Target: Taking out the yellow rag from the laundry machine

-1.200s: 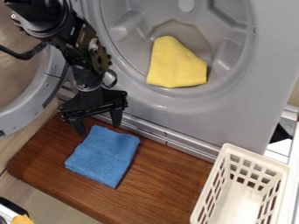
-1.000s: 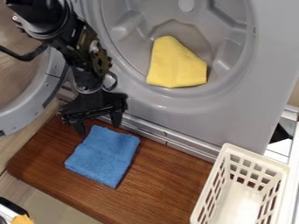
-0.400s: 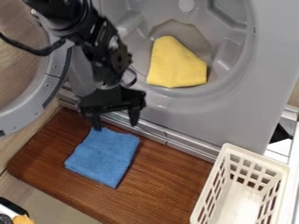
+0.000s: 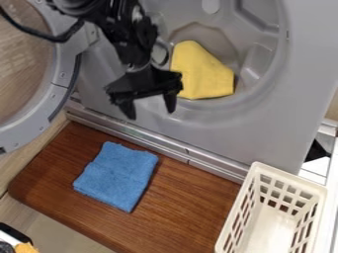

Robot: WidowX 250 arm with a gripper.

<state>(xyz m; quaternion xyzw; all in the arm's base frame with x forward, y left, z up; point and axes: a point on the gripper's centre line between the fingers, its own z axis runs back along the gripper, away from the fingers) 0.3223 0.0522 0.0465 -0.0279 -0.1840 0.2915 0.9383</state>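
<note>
The black gripper (image 4: 151, 112) hangs in front of the machine's lower left rim, open, with a wide gap between its two fingers and nothing in it. Just to its right, the yellow rag (image 4: 204, 74) lies folded in the bottom of the drum opening of the grey laundry machine (image 4: 264, 123). Part of the gripper's body overlaps the rag's left edge from this viewpoint; whether they touch I cannot tell.
A folded blue cloth (image 4: 117, 176) lies on the brown wooden board (image 4: 185, 207) below the machine. At the lower right stands a cream slotted basket (image 4: 256, 170). The machine's round door (image 4: 58, 94) stands open at the left, beside the arm.
The arm and its open gripper have moved right and up, from over the board beside the blue cloth to the front of the machine. Both cloths have stayed put.
</note>
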